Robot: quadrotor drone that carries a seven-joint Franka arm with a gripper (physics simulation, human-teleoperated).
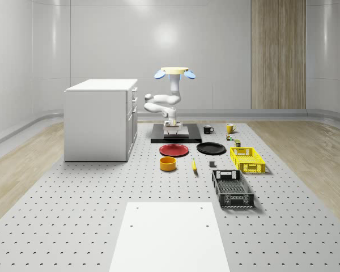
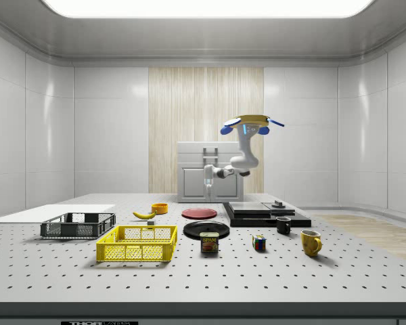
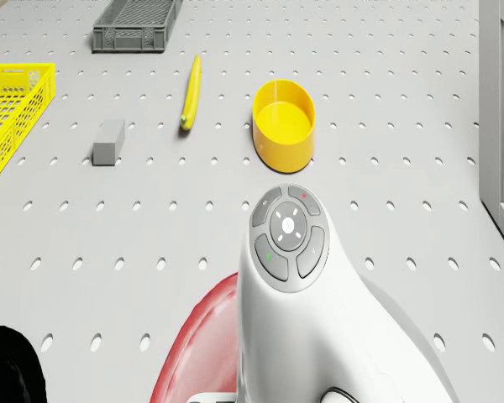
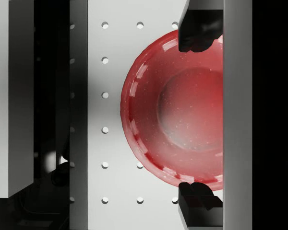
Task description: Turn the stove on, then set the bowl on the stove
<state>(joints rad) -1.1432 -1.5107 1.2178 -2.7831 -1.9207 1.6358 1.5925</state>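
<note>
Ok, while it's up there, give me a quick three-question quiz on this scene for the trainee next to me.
1. True or false: the yellow bowl already sits on the stove.
2. What lies on the table between the bowl and the small grey block? A) banana B) mug C) can
3. Fill in: the drone hovers over the stove, and in the wrist view its jaws stand open above the ___ plate.

Key: 1 false, the bowl stands on the table, apart from the stove. 2 A. 3 red.
</note>
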